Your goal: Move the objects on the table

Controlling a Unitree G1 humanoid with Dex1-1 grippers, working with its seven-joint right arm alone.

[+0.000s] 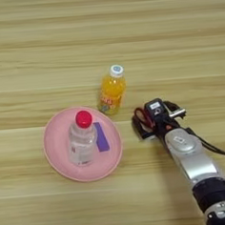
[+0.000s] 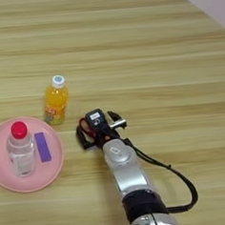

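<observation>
Light-brown wood-grain tabletop is shown from above. A small orange-drink bottle with a white cap stands upright just beyond a round pink plate. On the plate, a small clear plastic bottle with a red cap stands beside a flat purple strip. Right of the plate, red wires loop on the black two-fingered gripper of the silver forearm. Whether its fingers grasp anything cannot be told.
</observation>
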